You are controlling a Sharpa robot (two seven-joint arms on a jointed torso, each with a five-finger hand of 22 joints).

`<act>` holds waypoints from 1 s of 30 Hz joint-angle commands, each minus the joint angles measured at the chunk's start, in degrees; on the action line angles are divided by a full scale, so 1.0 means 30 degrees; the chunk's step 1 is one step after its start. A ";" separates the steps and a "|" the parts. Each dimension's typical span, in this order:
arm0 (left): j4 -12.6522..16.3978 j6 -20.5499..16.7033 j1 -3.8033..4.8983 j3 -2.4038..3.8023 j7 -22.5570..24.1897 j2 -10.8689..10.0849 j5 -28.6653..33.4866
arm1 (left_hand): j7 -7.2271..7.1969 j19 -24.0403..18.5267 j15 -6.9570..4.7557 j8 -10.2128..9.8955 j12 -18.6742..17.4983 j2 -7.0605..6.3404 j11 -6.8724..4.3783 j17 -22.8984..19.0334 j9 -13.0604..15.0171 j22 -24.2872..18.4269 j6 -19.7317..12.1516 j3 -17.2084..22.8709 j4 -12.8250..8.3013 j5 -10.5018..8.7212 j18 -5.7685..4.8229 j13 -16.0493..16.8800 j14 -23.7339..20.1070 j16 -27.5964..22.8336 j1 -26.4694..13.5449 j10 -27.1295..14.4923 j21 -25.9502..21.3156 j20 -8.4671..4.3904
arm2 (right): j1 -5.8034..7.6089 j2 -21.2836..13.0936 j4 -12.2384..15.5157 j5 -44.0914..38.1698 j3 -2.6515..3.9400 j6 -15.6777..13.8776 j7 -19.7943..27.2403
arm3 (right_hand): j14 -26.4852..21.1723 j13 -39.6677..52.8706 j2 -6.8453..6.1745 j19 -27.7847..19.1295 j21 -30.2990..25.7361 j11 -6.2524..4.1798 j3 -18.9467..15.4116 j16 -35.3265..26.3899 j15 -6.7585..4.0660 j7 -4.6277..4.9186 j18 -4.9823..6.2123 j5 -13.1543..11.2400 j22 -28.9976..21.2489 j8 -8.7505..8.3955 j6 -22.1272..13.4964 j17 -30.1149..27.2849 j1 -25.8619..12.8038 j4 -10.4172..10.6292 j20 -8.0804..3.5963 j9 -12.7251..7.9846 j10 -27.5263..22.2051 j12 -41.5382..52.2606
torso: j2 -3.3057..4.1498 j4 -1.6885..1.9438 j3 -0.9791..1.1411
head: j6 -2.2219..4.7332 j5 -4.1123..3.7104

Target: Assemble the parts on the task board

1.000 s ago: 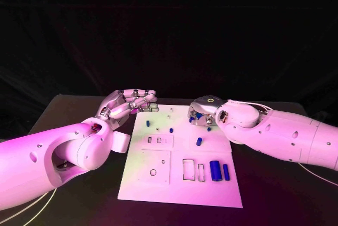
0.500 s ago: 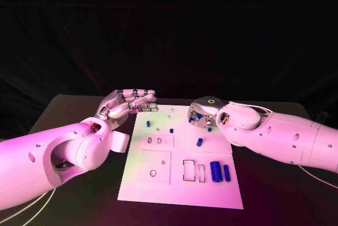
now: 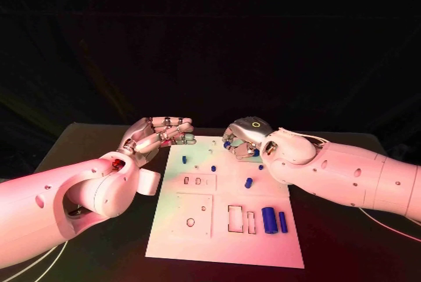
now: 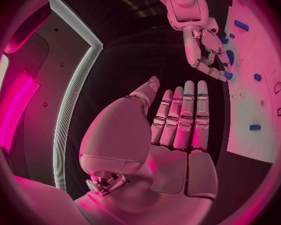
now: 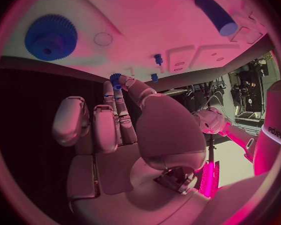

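Observation:
The white task board (image 3: 198,233) lies in the middle of the black table. My right hand (image 3: 242,137) hovers over its far end and pinches a small blue part (image 5: 115,80) between thumb and fingertip; the same part (image 4: 228,75) shows in the left wrist view. My left hand (image 3: 163,133) is beside the board's far left corner, its fingers (image 4: 184,117) straight and side by side, holding nothing. On the board lie two blue cylinders (image 3: 268,216) near the right edge, a short blue peg (image 3: 248,183), and small pegs (image 3: 184,160). A blue gear (image 5: 51,36) lies under the right hand.
Rectangular slots (image 3: 236,215) and a round hole (image 3: 190,222) are cut into the board's near half. Bare black table (image 3: 97,142) flanks the board on both sides. Both white forearms reach in low over the table, the right one (image 3: 351,175) beside the board's right edge.
The right hand has shifted a little to the left and toward the board's far edge, still pinching the small part. The left hand has stayed about where it was.

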 commanded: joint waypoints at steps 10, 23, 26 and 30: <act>-0.0019 0.0394 0.0024 0.0012 0.0201 0.0072 -0.0088 | 0.0068 0.0084 0.0039 -0.0114 -0.0090 0.0114 0.0039 0.0031 -0.0029 -0.0029 0.0004 0.0128 -0.0017 0.0069 0.0091 -0.0027 0.0050 -0.0150 0.0129 -0.0025 0.0059 0.0015 | 0.0053 0.1415 -0.1203 -0.0079 0.0025 -0.1241 -0.0466 | 0.1008 -0.0048 -0.0001 -0.0005 0.0119 0.0061 0.0144 0.0184 -0.0043 0.0065 -0.0279 -0.0058 0.0090 0.0057 0.0130 0.0066 0.0096 0.0101 -0.0140 0.0071 0.0082 -0.0091 | 0.0146 0.0121 -0.0031 | 0.0238 0.0063; 0.0164 0.0401 0.0166 0.0012 0.0210 0.0099 -0.0086 | 0.0069 0.0083 0.0040 -0.0115 -0.0092 0.0113 0.0040 0.0031 -0.0029 -0.0030 0.0004 0.0128 -0.0017 0.0069 0.0090 -0.0027 0.0048 -0.0152 0.0127 -0.0024 0.0058 0.0015 | 0.0055 0.2494 -0.2511 -0.0003 0.0028 -0.0986 -0.0506 | 0.1011 -0.0061 -0.0019 -0.0013 0.0132 0.0067 0.0166 0.0210 -0.0036 0.0059 -0.0279 -0.0164 0.0115 0.0036 0.0118 0.0088 0.0061 0.0161 -0.0139 0.0094 0.0071 -0.0130 | 0.0387 0.0286 -0.0072 | 0.0465 -0.0016; 0.0195 0.0407 0.0199 0.0012 0.0206 0.0093 -0.0086 | 0.0069 0.0083 0.0040 -0.0115 -0.0092 0.0113 0.0040 0.0031 -0.0029 -0.0030 0.0004 0.0128 -0.0017 0.0069 0.0090 -0.0027 0.0048 -0.0152 0.0127 -0.0024 0.0058 0.0015 | 0.0052 0.2581 -0.2659 -0.0032 0.0028 -0.1012 -0.0544 | 0.1011 -0.0061 -0.0019 -0.0013 0.0132 0.0067 0.0166 0.0210 -0.0036 0.0059 -0.0279 -0.0164 0.0115 0.0036 0.0118 0.0088 0.0061 0.0161 -0.0139 0.0094 0.0071 -0.0130 | 0.0426 0.0336 -0.0080 | 0.0482 0.0026; 0.0232 0.0408 0.0267 0.0012 0.0199 0.0067 -0.0086 | 0.0069 0.0083 0.0040 -0.0115 -0.0092 0.0113 0.0040 0.0031 -0.0029 -0.0030 0.0004 0.0128 -0.0017 0.0069 0.0090 -0.0027 0.0048 -0.0152 0.0127 -0.0024 0.0058 0.0015 | 0.0051 0.2684 -0.2865 -0.0085 0.0029 -0.0993 -0.0530 | 0.1012 -0.0072 -0.0033 -0.0007 0.0157 0.0076 0.0186 0.0222 -0.0032 0.0064 -0.0285 -0.0159 0.0156 0.0018 0.0097 0.0098 0.0055 0.0180 -0.0141 0.0101 0.0044 -0.0159 | 0.0498 0.0365 -0.0107 | 0.0495 0.0068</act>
